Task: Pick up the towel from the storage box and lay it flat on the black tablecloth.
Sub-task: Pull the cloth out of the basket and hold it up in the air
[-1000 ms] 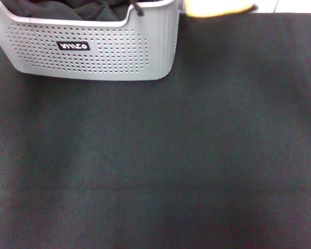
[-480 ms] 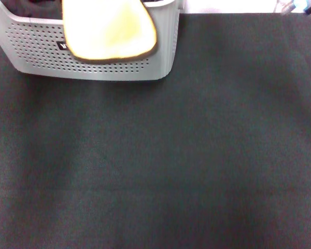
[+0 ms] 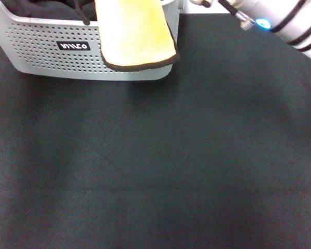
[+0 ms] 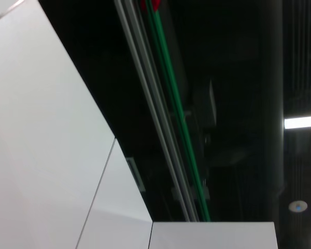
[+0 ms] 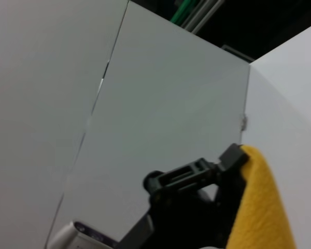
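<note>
The yellow-orange towel [image 3: 136, 33] with black edging hangs down in front of the right part of the light grey storage box [image 3: 52, 62]; its top runs out of the head view. The right wrist view shows my left gripper [image 5: 233, 171], black, shut on the towel's [image 5: 262, 207] plush edge. My right arm [image 3: 280, 18] reaches in at the top right of the head view, and its gripper is out of that view. The black tablecloth [image 3: 155, 155] covers the whole table in front of the box. My left gripper is not in the head view.
Dark black garments [image 3: 41, 8] lie inside the storage box at the back left. The box's black label [image 3: 73, 46] faces me. The left wrist view shows only white panels and a dark ceiling.
The hanging towel has swung to the box's right part. My right arm has come into the head view at the top right.
</note>
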You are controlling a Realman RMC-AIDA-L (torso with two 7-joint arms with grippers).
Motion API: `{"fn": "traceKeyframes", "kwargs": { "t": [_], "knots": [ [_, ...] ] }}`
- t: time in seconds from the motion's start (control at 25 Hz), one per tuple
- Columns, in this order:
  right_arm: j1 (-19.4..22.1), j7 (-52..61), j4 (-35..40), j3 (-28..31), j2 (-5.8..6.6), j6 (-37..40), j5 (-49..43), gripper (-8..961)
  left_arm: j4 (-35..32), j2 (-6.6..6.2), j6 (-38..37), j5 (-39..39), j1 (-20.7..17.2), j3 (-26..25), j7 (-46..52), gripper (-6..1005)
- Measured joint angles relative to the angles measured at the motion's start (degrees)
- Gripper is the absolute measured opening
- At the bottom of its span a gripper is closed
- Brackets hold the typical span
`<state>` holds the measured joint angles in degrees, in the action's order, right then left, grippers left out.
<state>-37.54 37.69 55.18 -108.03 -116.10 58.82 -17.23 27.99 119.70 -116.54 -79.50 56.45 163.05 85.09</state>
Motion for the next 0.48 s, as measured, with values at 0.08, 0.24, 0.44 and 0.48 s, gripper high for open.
{"fn": "traceKeyframes", "kwargs": {
  "t": [0.08, 0.24, 0.44, 0.48],
  "knots": [
    [1.32, 0.25, 0.46, 0.52, 0.31, 0.51, -0.06, 768, 0.66, -0.19, 0.0, 1.81, -0.35, 0.04, 0.67, 15],
    [5.79, 5.34, 3.42, 4.83, 1.58, 1.98, -5.24, 768, 6.6, -1.28, -0.25, 11.54, -0.64, 0.09, 4.55, 15],
    [9.63, 16.91, 6.58, 13.49, 2.08, 5.91, -17.56, 768, 13.18, -3.06, -0.42, 20.2, -1.02, 0.17, 7.17, 15],
    [10.23, 19.3, 7.12, 15.4, 2.09, 6.85, -19.97, 768, 14.18, -3.39, -0.44, 20.9, -1.24, 0.17, 7.12, 15]
  ]
}}
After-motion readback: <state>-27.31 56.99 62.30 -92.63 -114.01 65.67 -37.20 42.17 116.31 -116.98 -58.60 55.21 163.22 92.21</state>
